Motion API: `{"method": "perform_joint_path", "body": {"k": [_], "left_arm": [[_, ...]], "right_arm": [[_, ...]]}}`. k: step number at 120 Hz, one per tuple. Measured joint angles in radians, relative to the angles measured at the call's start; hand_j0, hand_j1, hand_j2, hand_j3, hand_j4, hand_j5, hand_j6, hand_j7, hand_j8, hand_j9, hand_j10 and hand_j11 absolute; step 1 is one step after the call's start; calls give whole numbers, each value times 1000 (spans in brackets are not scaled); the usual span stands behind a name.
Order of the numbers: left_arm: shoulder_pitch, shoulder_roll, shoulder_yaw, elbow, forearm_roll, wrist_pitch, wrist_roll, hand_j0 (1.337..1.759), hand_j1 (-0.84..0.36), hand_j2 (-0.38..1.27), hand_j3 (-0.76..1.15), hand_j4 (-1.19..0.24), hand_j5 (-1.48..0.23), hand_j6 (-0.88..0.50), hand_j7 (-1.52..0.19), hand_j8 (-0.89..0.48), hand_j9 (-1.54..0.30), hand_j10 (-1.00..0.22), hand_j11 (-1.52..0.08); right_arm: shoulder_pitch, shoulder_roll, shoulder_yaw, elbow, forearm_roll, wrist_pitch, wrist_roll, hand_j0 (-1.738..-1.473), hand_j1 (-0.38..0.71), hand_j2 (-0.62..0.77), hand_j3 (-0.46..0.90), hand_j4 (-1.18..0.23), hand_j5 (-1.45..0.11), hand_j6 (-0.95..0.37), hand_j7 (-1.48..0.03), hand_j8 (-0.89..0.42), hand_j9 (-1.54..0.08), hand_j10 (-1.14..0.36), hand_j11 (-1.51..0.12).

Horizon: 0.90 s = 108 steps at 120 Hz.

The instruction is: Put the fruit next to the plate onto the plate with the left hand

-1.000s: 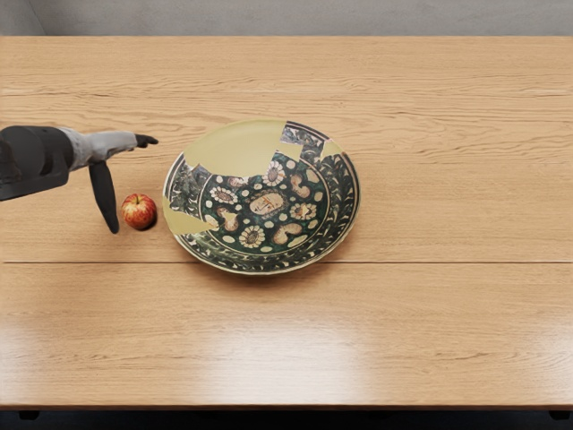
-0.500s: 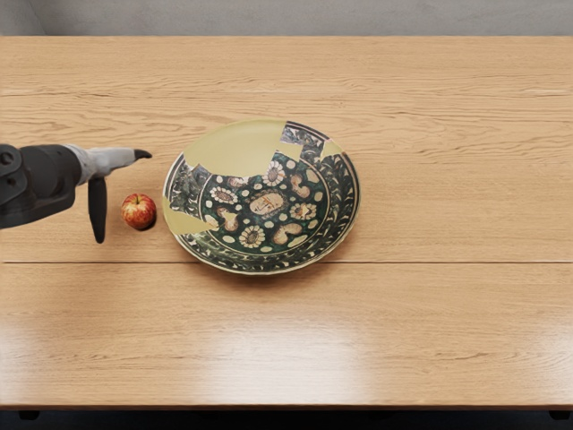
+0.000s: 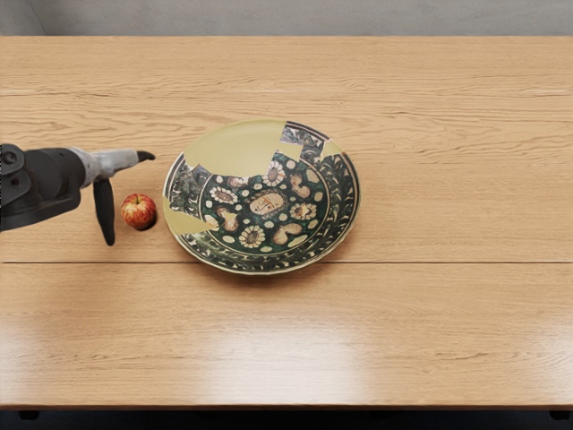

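since half a second ago the left robot hand [image 3: 106, 175] has edged a little back toward the right of the frame, so its down-pointing finger hangs closer to the apple than it did. the apple and the plate have not shifted.

the hand comes in from the left edge at mid height, on a dark forearm [image 3: 36, 179] with a grey wrist. it is spread wide and has hold of nothing. one dark-tipped finger [image 3: 134, 157] reaches out to the right toward the plate's upper left rim, and another points straight down the frame. that lower one sits just left of the apple with a thin strip of wood showing between them, so i see no contact.

the apple [image 3: 138, 211] is small and red with a yellowish patch. it rests on the bare wood just beside the plate's left edge, outside the rim.

the plate [image 3: 235, 143] is a wide round dish in the middle of the frame. it is plain yellow at the upper left and dark with flower and leaf patterns elsewhere.

the counter [image 3: 376, 340] is pale wood with the grain running across, filling nearly the whole view, with a grey wall strip [image 3: 286, 16] along the top.
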Motion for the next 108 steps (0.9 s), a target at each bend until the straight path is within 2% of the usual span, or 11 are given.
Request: {"method": "perform_joint_path", "body": {"k": [108], "left_arm": [[8, -27, 74, 8, 42, 16, 0, 1658, 163, 34, 0, -162, -205, -164, -204, -163, -204, -161, -204]], "right_arm": [[0, 0, 1, 0, 0, 0, 0, -1658, -333, -3, 0, -13, -17, -13, -17, -13, -17, -13, -17]]}}
